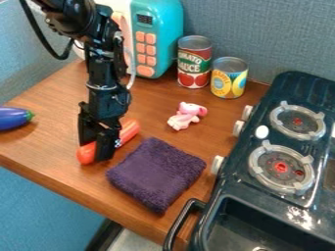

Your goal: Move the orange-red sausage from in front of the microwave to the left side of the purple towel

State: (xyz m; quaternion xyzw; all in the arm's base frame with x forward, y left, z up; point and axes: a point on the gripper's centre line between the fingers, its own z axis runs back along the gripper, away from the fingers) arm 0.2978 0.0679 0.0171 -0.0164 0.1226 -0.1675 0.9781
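One wooden surface (56, 108) carries nearly everything I see from here. Across its right side stands one dark toy stove-and-sink unit (243, 169), with two burners (280, 167), one sink basin (255, 220), three pale knobs (238, 128) and one black handle (177, 228). One black arm (103, 68) comes down from the upper left, its end effector (98, 152) low over the left part of the surface, near the front edge. It sits right at one orange-red, rod-shaped thing (128, 131), which lies slantwise just beside the cloth; whether the grip is wide, narrow or closed on it, I can't tell.

One teal microwave (169, 29) stands at the back corner. One folded purple cloth (157, 172) lies by the front edge. Along the back edge are two cans, a taller red-and-green one (194, 62) and a shorter yellow one (229, 78). One purple eggplant (13, 119) lies toward the left end of the front edge. One pink soft toy (186, 117) rests mid-surface, and one white oval thing (262, 132) sits on the unit near the burners.
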